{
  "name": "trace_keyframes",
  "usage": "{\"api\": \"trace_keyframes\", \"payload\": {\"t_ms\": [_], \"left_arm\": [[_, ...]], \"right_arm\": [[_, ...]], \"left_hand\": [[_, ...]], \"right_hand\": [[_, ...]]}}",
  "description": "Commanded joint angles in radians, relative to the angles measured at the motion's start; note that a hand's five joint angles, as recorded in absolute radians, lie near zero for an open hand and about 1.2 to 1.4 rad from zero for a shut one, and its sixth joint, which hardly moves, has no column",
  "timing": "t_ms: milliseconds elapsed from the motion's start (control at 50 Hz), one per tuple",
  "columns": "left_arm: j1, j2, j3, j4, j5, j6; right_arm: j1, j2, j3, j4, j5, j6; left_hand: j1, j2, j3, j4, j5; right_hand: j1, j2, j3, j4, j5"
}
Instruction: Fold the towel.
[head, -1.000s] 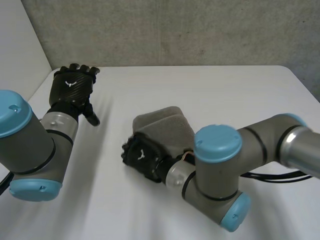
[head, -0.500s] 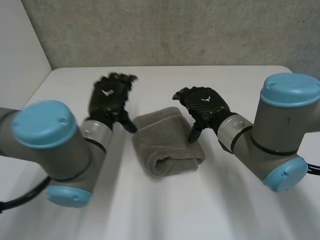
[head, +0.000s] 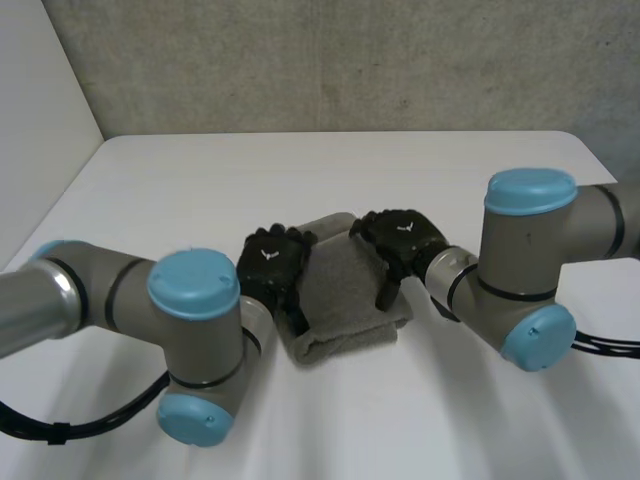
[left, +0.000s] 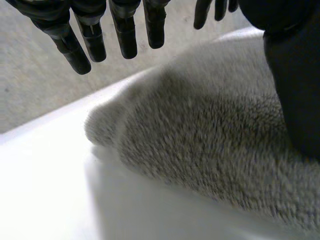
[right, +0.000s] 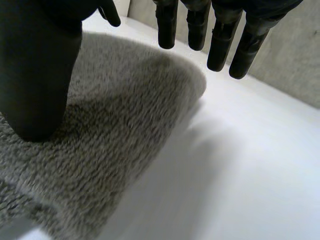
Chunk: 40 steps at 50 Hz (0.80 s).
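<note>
Two hands bracket one towel: the left hand (head: 272, 265) sits at the left edge of the folded grey towel (head: 345, 300), the right hand (head: 400, 235) at its right edge, and the bundle lies in the middle of the white table (head: 200, 180) with its rounded fold toward the near side. Both hands are wide, gripping nothing. The danger, as I read it, is that thick, springy stack: push inward from both sides and it could bunch up in the middle. Drag one hand sideways on that smooth tabletop and the whole bundle may skid or twist, or the top layer may peel open. From the head view you get the layout, left and right flanking the cloth, but the backs of the hands hide what the fingers are doing. The wrist views settle it: in the left wrist view the fingers (left: 125, 30) are straight and hang clear above the pile, while the thumb (left: 295, 90) appears to rest on it. The right wrist view shows the same, thumb (right: 40, 75) down on the nap.
</note>
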Motion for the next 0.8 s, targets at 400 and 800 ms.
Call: {"api": "trace_keyframes", "payload": {"t_ms": [400,800], "left_arm": [[0.23,0.6,-0.063,-0.267,0.009,-0.002],[0.245,0.626,-0.103,-0.297,0.013,-0.012]], "right_arm": [[-0.146,-0.502,0.134,-0.003,0.286,0.043],[-0.142,-0.52,0.143,-0.014,0.279,0.064]], "left_hand": [[-0.082,-0.081,-0.07,-0.082,-0.219],[-0.085,-0.084,-0.073,-0.085,-0.222]], "right_hand": [[-0.059,-0.077,-0.073,-0.081,-0.061],[-0.059,-0.077,-0.073,-0.081,-0.061]]}}
